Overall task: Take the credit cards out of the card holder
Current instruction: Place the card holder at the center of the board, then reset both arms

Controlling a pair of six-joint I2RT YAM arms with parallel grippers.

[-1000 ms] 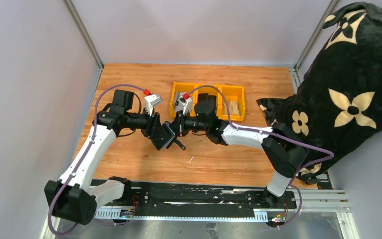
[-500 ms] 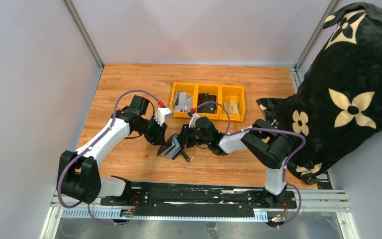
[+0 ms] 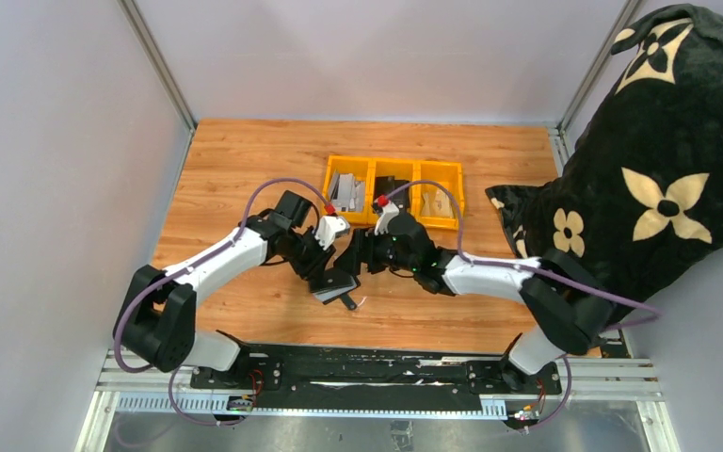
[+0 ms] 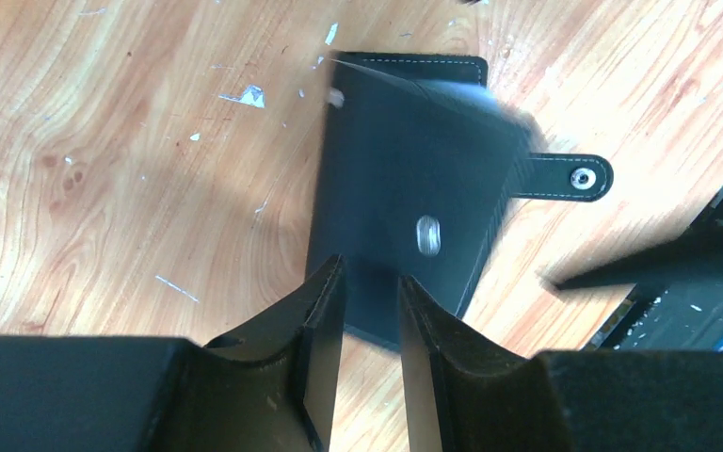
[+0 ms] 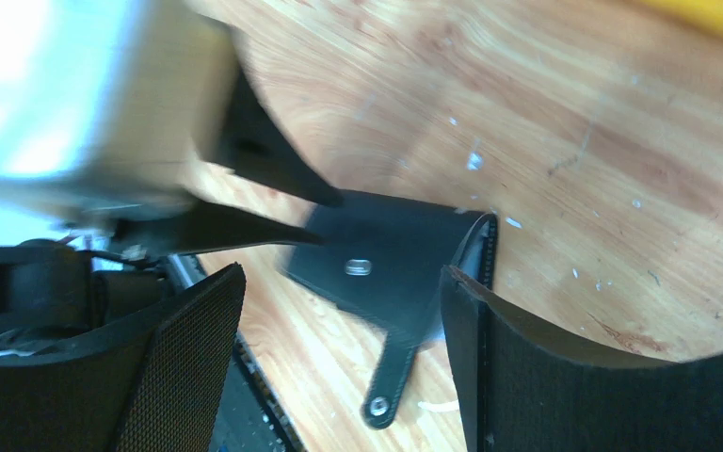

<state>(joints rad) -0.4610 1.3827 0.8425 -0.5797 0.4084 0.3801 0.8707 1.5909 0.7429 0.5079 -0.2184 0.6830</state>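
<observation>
Since no cards lie out yet, all is left: the holder [image 4: 414, 141] sits on the tabletop [image 3: 245, 160], strap [image 4: 565, 177] unsnapped; our right gripper [image 5: 341, 278] gapes wide, and whether our left gripper [image 4: 372, 268] pinches it we cannot tell.

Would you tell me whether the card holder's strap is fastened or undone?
Undone: the strap juts free of the card holder, snap exposed.

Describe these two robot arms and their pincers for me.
The left arm and right arm have white shells and black joints. A purple cable loops along each, with a red cap at each wrist. The left gripper and right gripper have black fingers.
</observation>
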